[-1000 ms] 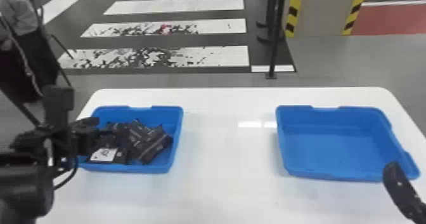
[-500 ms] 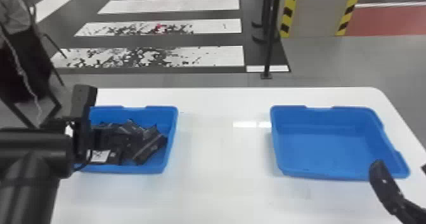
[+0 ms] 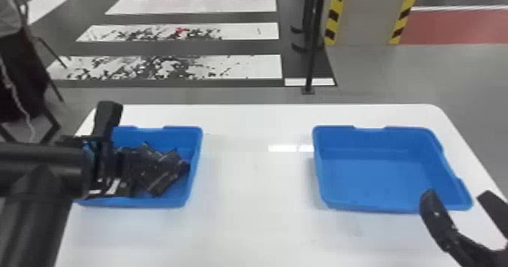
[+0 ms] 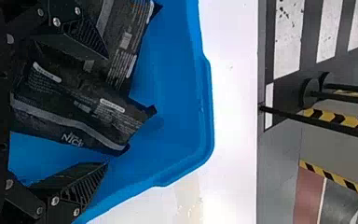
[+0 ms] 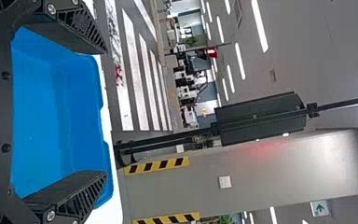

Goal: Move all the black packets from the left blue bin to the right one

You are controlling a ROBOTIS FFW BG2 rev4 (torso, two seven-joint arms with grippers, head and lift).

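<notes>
A painted crosswalk (image 3: 196,5) is stretching behind the white table (image 3: 245,224), beyond the reach of the left gripper (image 4: 107,109). That gripper is hanging over the left blue bin (image 4: 177,107) with its two fingers spread and nothing clasped. Ahead of its palm, a black packet (image 4: 65,100) is lying in the gap between the fingers, its long axis running outward from the palm at a slight slant, so closing would be pinching across its narrower width. A second packet (image 4: 126,42) is lying beside it, partly under the gripper's left-hand finger; that finger could be catching both, or riding on the neighbour. Whether either finger is touching a packet, I cannot tell. The coming move is probably calling for a small lowering and squaring to the slant before the squeeze. The right gripper (image 3: 456,195) is waiting with fingers apart and empty, by the near right corner of the right blue bin (image 3: 374,183). The left gripper is plainly being the nearer one to the packets, and the transfer is looking barely begun, the receiving bin holding none.
</notes>
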